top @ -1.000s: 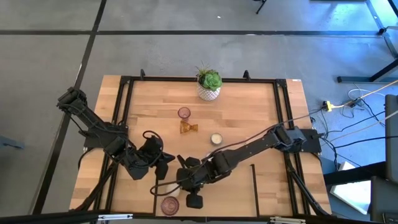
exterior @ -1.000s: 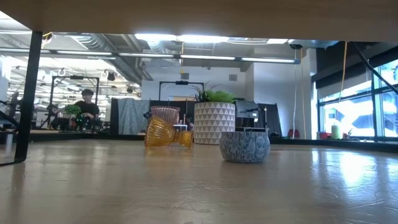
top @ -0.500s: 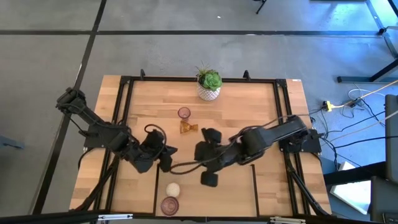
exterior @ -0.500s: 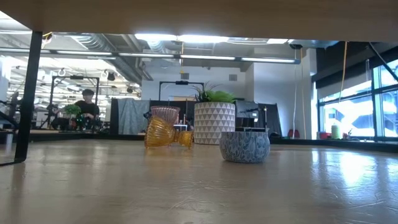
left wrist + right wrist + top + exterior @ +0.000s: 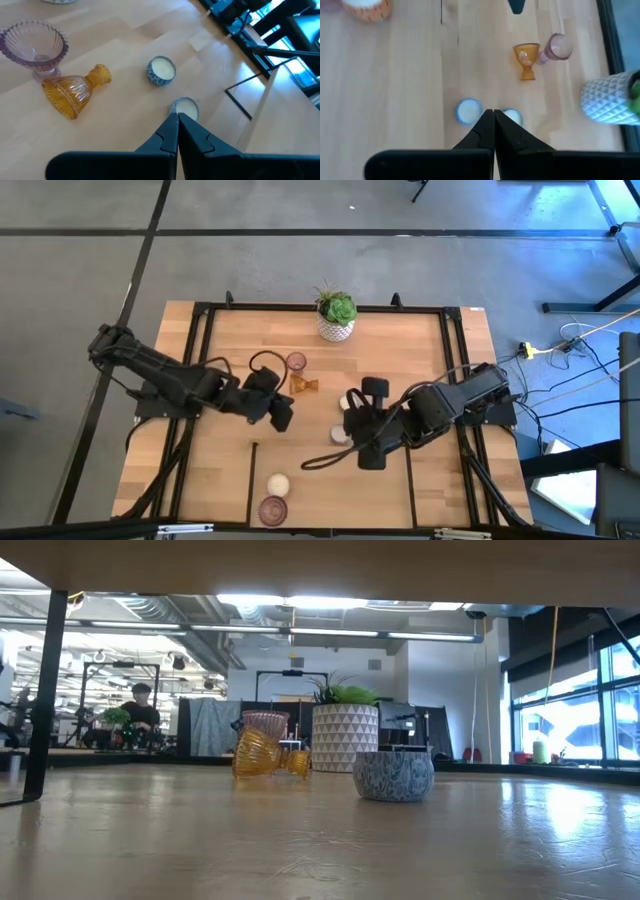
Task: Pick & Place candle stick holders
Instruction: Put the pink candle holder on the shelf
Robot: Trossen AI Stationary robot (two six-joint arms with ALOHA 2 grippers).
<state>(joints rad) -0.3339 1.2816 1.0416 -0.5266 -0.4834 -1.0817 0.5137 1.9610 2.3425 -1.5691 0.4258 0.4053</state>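
From overhead, the left end effector (image 5: pixel 283 418) hangs above the wooden tabletop (image 5: pixel 400 360) just below the purplish-pink glass holder (image 5: pixel 296 362) and the amber glass holder (image 5: pixel 302 385), which lies on its side. The right end effector (image 5: pixel 352 412) sits near the tabletop's middle; a blue-grey holder (image 5: pixel 339 436) peeks out beside that arm. A cream-white holder (image 5: pixel 277 484) and a second purplish-pink holder (image 5: pixel 272 509) rest near the front edge. The green plant in its white patterned pot (image 5: pixel 336 317) stands at the far edge.

At table height, the amber holder (image 5: pixel 257 752) lies tipped, the pink glass (image 5: pixel 265 721) upright behind it, the pot (image 5: pixel 345 737) beyond, and a patterned blue-grey holder (image 5: pixel 394 775) to the right. A person (image 5: pixel 141 710) sits in the room behind. No end effector shows here.

From the left wrist, the fingers (image 5: pixel 167 137) are pressed together, holding nothing, above the tabletop; one blue-grey holder (image 5: pixel 184 107) lies just past the tips, another (image 5: pixel 161 69) farther on, with the amber (image 5: pixel 75 90) and pink (image 5: pixel 36 46) holders beside each other.

From the right wrist, the fingers (image 5: pixel 485 131) are likewise closed and empty, tips over the gap between two blue-grey holders (image 5: pixel 469 110) (image 5: pixel 513 117); the amber (image 5: pixel 526 60) and pink (image 5: pixel 556 48) holders and the pot (image 5: pixel 609 102) lie beyond.
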